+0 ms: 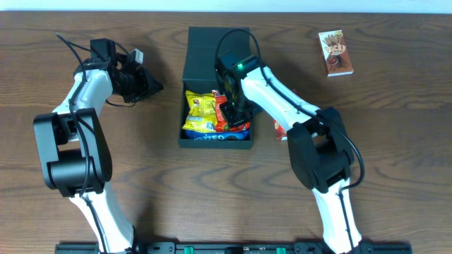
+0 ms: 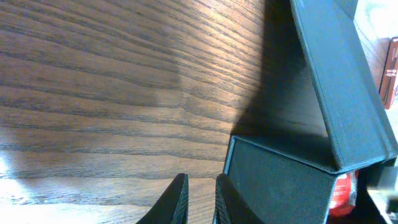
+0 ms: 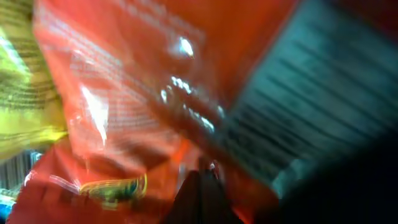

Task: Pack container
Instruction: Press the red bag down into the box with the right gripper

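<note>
Now right gripper (image 1: 236, 107) inside container (image 1: 205, 53), against red packet (image 3: 143, 81)

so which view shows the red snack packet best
The overhead view: the red packet lies in the container beside a yellow one, partly under the right claw. The right wrist view fills with it but is blurred. The left wrist view shows only a red sliver past the container's wall.
</note>
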`<state>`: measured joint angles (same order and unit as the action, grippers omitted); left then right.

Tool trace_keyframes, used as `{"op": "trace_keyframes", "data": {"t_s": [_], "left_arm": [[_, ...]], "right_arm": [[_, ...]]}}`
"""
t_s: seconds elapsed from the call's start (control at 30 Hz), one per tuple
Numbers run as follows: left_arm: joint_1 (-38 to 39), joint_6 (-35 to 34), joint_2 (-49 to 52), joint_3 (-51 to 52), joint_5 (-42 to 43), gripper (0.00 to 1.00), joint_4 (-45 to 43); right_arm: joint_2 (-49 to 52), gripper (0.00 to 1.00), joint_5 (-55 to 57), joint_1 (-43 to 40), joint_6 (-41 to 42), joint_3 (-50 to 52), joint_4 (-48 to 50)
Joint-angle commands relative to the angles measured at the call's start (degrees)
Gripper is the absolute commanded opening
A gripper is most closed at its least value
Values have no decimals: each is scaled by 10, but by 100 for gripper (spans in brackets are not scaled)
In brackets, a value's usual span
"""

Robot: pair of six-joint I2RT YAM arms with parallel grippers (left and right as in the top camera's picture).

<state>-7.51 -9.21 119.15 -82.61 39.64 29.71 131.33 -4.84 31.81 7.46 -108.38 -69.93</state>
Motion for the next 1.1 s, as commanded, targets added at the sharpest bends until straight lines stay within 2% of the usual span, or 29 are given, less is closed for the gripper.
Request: {"op": "trace_keyframes", "data": {"t_s": [0.0,0.13,0.33,0.8,1.07], "left_arm": [[-5,2,-11,-1,-7,17,0],[-5,2,-11,-1,-7,16,0],[-5,2,-11,-1,-7,16,0],[-5,2,-11,-1,-13,17,0],[-5,2,-11,-1,-13,17,0]], "right_arm": [[-6,1,16,1,6,-82,-15],[-17,1,25,1,-20,-148,-7],[-8,1,63,0,-22,-140,-1],[10,1,64,-1,-10,21,103],[10,1,68,-4,-7,34,143]]}}
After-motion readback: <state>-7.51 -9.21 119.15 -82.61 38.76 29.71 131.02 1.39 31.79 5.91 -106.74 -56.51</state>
